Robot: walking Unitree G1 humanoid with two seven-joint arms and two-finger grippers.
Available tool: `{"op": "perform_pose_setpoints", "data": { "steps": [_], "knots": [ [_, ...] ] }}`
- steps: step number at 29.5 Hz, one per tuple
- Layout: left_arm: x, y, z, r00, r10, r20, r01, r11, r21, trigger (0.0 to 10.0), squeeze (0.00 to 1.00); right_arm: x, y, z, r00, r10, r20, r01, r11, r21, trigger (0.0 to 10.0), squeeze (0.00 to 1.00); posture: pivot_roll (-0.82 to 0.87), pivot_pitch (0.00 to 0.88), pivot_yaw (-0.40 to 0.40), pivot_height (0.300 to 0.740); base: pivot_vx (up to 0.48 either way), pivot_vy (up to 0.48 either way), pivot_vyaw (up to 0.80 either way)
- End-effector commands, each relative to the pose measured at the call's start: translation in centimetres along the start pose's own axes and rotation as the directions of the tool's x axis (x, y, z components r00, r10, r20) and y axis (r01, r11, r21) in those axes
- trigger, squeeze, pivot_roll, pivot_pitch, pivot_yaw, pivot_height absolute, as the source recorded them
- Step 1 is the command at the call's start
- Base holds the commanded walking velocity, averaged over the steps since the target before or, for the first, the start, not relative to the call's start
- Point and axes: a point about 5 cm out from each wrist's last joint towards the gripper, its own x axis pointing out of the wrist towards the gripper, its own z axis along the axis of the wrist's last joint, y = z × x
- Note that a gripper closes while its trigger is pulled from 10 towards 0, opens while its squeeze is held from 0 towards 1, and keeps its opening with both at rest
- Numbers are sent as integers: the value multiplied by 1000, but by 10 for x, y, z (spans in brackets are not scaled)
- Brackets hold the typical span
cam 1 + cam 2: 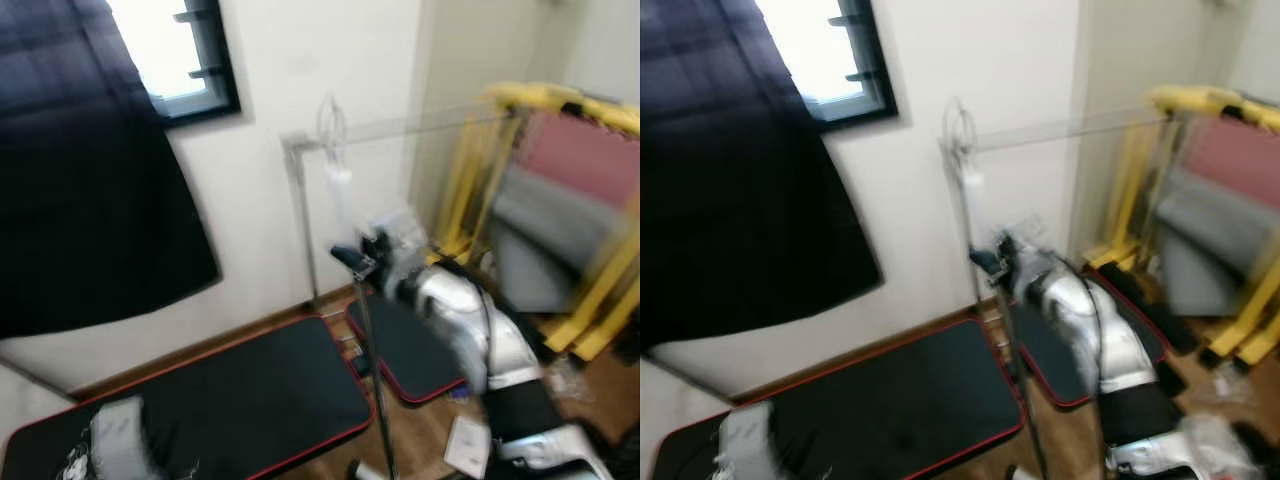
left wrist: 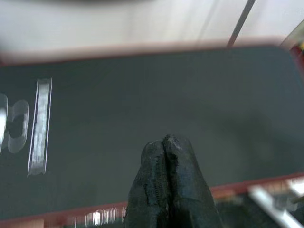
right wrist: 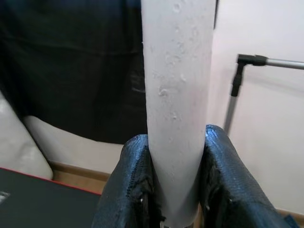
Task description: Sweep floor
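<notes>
My right gripper [image 1: 362, 258] is raised in front of me and shut on the broom handle [image 1: 341, 203], whose white upper part rises above the fingers. Its thin dark pole [image 1: 376, 390] runs down toward the wooden floor. In the right wrist view the white handle [image 3: 178, 90] stands upright, pinched between the two black fingers [image 3: 133, 180]. The broom's head is out of sight. My left gripper [image 2: 164, 145] hangs shut with nothing in it above a black bench pad.
Two black bench pads with red edges [image 1: 250, 390] [image 1: 415, 350] stand raised above the wooden floor by the wall. A metal clothes rack [image 1: 300, 210] stands behind the broom. Yellow frames with pink and grey pads [image 1: 570, 210] lean at the right. A dark curtain [image 1: 80, 170] hangs left.
</notes>
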Motion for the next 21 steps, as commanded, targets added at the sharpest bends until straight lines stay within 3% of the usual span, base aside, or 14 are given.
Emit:
{"op": "perform_pose_setpoints", "data": {
  "steps": [1, 7, 10, 15, 21],
  "knots": [
    [-4, 5, -11, 999, -26, -37, 26, 1000, 9, 10000, 0, 2, -3, 4, 999, -40, 14, 41, 999, -14, 10000, 0, -36, 10, -9, 740, 0, 0, 0],
    [-15, 10, -34, 994, -13, -111, 13, 1000, 1, 10000, 0, 3, -12, 4, 991, -134, 16, 134, 991, -11, 10000, 0, -32, 20, -7, 740, 0, 0, 0],
    [-21, 12, -47, 990, -12, -140, 12, 1000, -2, 10000, 0, 7, -18, 12, 971, -229, 74, 231, 973, -13, 10000, 0, -29, 29, -6, 740, 0, 0, 0],
    [-23, 12, -50, 990, -14, -141, 14, 1000, -2, 10000, 0, 12, -20, 19, 955, -272, 119, 274, 962, -3, 10000, 0, -23, 37, -7, 740, 0, 0, 0],
    [-23, 11, -47, 993, -21, -119, 21, 1000, 0, 10000, 0, 20, -21, 19, 945, -296, 135, 305, 951, -50, 10000, 0, -14, 51, -10, 740, 0, 0, 0]
  ]
}}
